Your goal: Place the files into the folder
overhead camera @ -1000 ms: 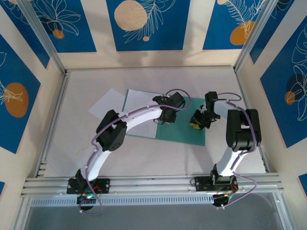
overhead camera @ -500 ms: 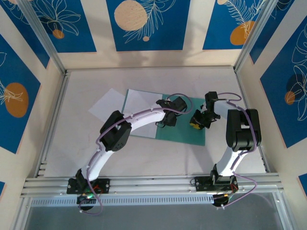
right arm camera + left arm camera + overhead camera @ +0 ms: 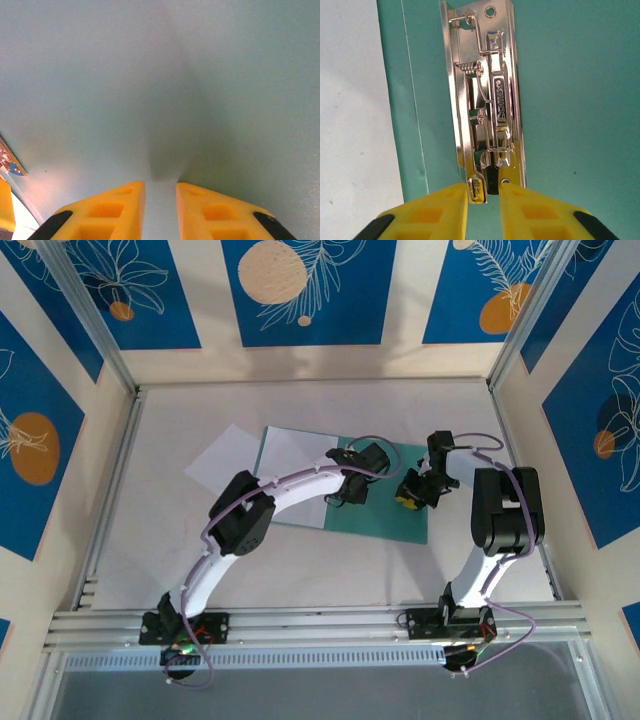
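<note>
Folder (image 3: 385,505) clip (image 3: 487,100) runs lengthwise straight ahead of left gripper (image 3: 484,192), jaws narrow around its lever end; right gripper (image 3: 160,192) narrow, pressing the cover.

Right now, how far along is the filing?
Done: folder lies open, one sheet on its left leaf. In hand: left gripper sits at the clip lever's end; right gripper pressed on the right leaf. Left: second sheet still beside the folder, unclipped.

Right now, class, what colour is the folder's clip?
Shiny silver clip, clearest in the left wrist view.
</note>
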Controlling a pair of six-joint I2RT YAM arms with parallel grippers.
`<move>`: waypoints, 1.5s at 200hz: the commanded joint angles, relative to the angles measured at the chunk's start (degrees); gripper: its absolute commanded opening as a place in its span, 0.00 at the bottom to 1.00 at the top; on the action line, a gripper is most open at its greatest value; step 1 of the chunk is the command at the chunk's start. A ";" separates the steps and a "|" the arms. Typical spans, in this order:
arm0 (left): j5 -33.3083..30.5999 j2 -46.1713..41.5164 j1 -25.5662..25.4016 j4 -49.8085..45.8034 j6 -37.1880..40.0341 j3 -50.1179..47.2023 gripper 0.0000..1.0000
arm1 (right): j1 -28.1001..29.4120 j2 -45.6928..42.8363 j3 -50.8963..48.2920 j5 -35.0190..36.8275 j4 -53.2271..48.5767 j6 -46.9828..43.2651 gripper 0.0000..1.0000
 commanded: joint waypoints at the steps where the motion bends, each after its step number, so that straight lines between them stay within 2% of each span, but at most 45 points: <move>1: -1.13 1.29 -0.53 -2.32 -0.92 0.00 0.25 | 0.41 1.52 0.14 0.25 -0.01 -0.89 0.26; 50: -1.41 1.26 -0.54 -2.91 -1.59 -0.09 0.23 | 0.39 1.63 0.27 0.05 0.04 -0.85 0.26; 83: -0.85 1.32 -0.53 -2.52 -1.60 -0.22 0.15 | 0.47 1.75 0.32 -0.02 0.00 -0.85 0.26; 103: -0.95 1.26 -0.53 -2.52 -1.54 0.02 0.14 | 0.48 1.70 0.32 -0.03 0.04 -0.85 0.26; 156: -1.09 1.82 -0.52 -3.04 -1.62 0.35 0.23 | 0.48 1.60 0.23 -0.03 0.13 -0.83 0.26; 257: -1.40 1.97 -0.36 -2.96 -1.67 0.48 0.16 | 0.48 1.53 0.23 -0.03 0.22 -0.85 0.26; 269: -1.49 1.97 -0.31 -3.11 -1.64 0.71 0.17 | 0.40 1.56 0.16 -0.04 0.22 -0.84 0.26; 286: -1.67 2.31 -0.32 -3.65 -1.45 1.45 0.26 | 0.48 1.52 0.22 0.02 0.22 -0.78 0.26; 300: -1.92 2.24 -0.36 -3.66 -1.56 1.49 0.26 | 0.48 1.52 0.18 0.07 0.22 -0.77 0.26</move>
